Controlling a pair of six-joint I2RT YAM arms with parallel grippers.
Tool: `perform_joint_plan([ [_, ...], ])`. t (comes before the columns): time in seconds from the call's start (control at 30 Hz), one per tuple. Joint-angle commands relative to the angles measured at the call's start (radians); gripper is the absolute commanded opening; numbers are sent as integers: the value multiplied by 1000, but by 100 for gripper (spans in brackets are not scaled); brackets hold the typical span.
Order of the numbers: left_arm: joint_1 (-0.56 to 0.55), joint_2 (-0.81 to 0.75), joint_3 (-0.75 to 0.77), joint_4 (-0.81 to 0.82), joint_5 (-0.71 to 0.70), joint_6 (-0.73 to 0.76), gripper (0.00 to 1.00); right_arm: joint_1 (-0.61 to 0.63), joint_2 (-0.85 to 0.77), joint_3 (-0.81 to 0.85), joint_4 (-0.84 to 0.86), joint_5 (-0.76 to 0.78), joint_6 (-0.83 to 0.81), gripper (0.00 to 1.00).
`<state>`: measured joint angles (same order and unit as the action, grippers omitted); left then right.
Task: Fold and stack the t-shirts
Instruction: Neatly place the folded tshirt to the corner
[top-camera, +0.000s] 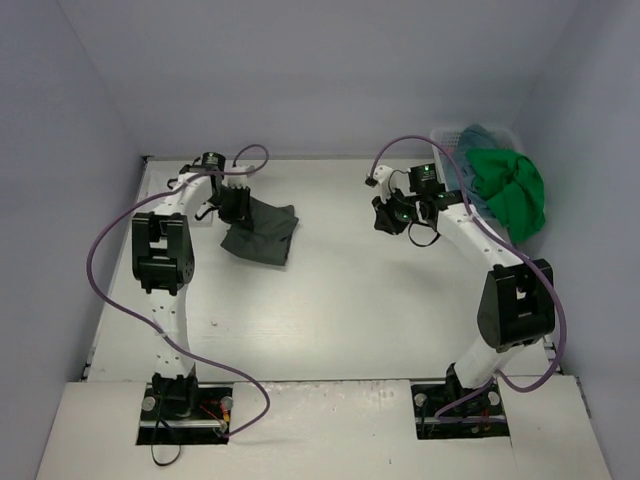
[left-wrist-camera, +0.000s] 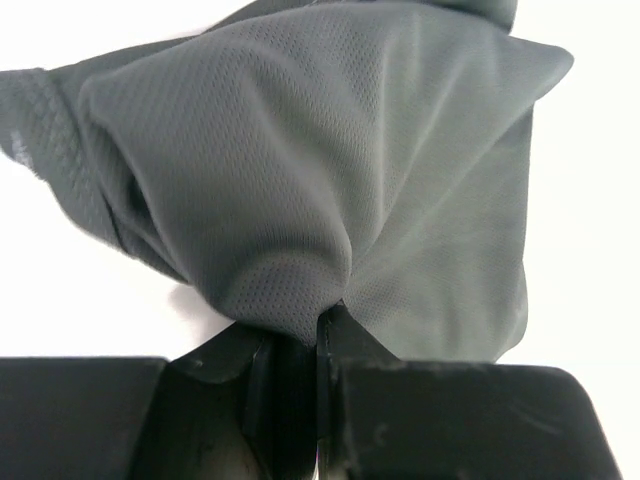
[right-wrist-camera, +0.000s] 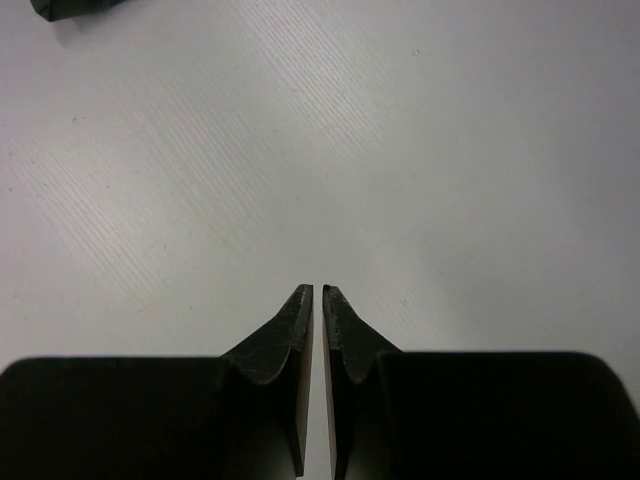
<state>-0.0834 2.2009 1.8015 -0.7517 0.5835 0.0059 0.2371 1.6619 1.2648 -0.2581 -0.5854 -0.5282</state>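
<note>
- Dark grey-green t-shirt (top-camera: 264, 232): bunched, lying at abt 10 o'clock on the worktop (top-camera: 340, 310). One edge is lifted into the L end effector (top-camera: 237, 206).
- L wrist view: the cloth (left-wrist-camera: 330, 170) is a fine mesh knit, matte. It fans up and out from the pinch point in soft folds. A hem or sleeve band w/ coarser texture sits at 9 o'clock.
- L end effector (left-wrist-camera: 318, 322): jaws clamped on a gathered tuck of that shirt.
- R end effector (top-camera: 386, 217) (right-wrist-camera: 318, 296): jaws together bar a hairline gap, nothing between them. It hangs over bare worktop, well apart from the dark shirt.
- Bright green t-shirt (top-camera: 512, 192) & teal-blue t-shirt (top-camera: 480, 136): heaped in the white mesh basket (top-camera: 444, 133) at abt 2 o'clock. The green one spills over the near rim.
- Worktop: white, faint diagonal grain, a few specks.
- Room: plain pale walls (top-camera: 320, 70) on three sides.
</note>
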Motion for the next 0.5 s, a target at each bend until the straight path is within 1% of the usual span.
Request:
perform_joint_plan([
  [0.0, 23, -78, 108, -63, -51, 81, 0, -1, -70, -1, 11, -39, 2, 6],
  [0.23, 34, -83, 254, -152, -108, 154, 0, -5, -82, -4, 11, -53, 5, 5],
  [0.47, 77, -53, 380, -198, -145, 195, 0, -10, -94, -19, 10, -54, 4, 4],
])
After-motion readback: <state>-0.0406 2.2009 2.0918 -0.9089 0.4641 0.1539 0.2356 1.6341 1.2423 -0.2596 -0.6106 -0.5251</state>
